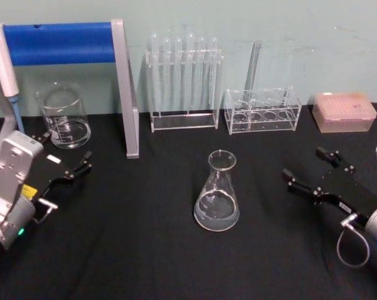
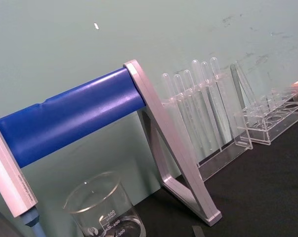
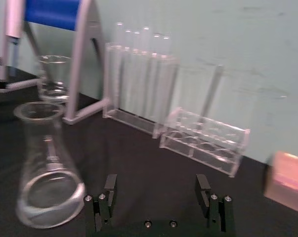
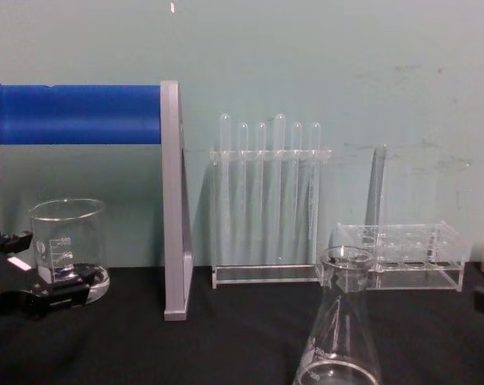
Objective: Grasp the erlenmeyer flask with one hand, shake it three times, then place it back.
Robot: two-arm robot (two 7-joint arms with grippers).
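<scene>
The clear erlenmeyer flask [image 1: 217,194] stands upright on the black table, near the middle, with nothing touching it. It rises at the bottom of the chest view [image 4: 342,341]. My right gripper [image 1: 313,170] hovers to the right of the flask, open and empty, fingers pointing toward the back left. In the right wrist view its two black fingertips [image 3: 109,190] stand wide apart, and the flask [image 3: 46,168] is off to one side, outside the gap. My left gripper [image 1: 63,155] rests open at the left side, close to the beaker, also seen in the chest view [image 4: 33,271].
A glass beaker [image 1: 64,115] stands at the back left beside a blue-barred metal stand [image 1: 124,87]. A tall test tube rack [image 1: 183,81], a low clear rack [image 1: 262,111] and a pink box [image 1: 343,112] line the back. A pipette [image 1: 2,56] hangs at far left.
</scene>
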